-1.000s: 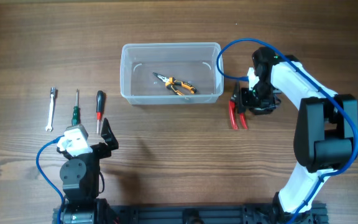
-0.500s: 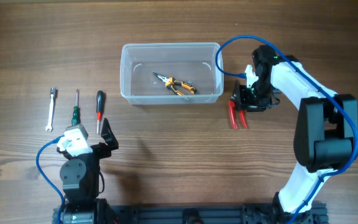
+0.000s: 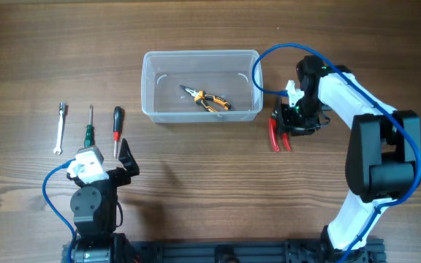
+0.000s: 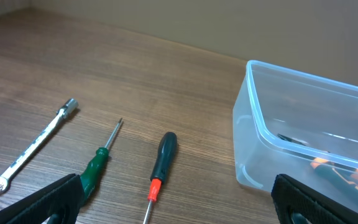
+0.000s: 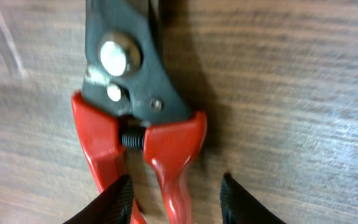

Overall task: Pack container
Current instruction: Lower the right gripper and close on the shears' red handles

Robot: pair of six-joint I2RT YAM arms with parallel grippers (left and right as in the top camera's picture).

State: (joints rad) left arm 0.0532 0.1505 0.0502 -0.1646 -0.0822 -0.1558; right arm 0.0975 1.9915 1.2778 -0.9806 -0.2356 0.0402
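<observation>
Overhead shows the clear rectangular plastic container (image 3: 146,88) at twelve o'clock on the wooden counter (image 3: 210,183), holding only the orange-handled pliers (image 3: 209,100), so packing has barely begun. My right gripper (image 5: 179,199) hangs part-open over the red-handled cutters (image 5: 166,143) off the container's four o'clock corner, straddling one handle without clamping it. Left to pack, I judge: those cutters, plus the silver wrench (image 3: 60,128), green-handled screwdriver (image 3: 89,126) and black-handled screwdriver (image 3: 117,130) at nine o'clock, by my wide-open, empty left gripper (image 4: 179,202).
</observation>
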